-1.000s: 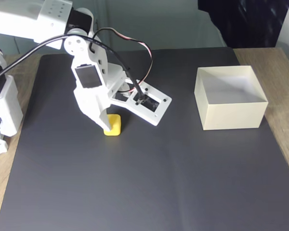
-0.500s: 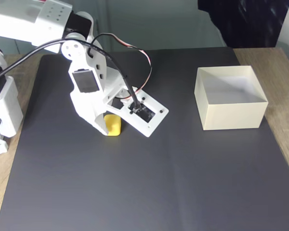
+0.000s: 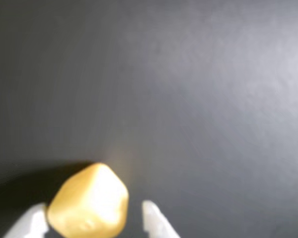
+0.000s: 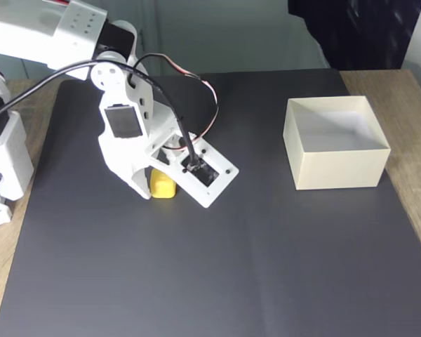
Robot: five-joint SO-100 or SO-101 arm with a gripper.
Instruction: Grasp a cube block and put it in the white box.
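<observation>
So the gripper is down over the cube on the dark mat. In the wrist view the white fingertips sit on either side of it, left one touching, right one with a small gap, so open, not clamped. The cube is on the left, the white box well off to the right

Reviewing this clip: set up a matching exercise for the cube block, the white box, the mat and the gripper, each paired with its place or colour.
Things:
1. cube block
2. white box
3. mat
4. gripper

Descriptions:
A. dark grey, covers the table
B. on the mat's right side in the fixed view, nothing inside
C. yellow, between the jaws
D. white, down over the cube

Pairs: 1-C, 2-B, 3-A, 4-D
</observation>
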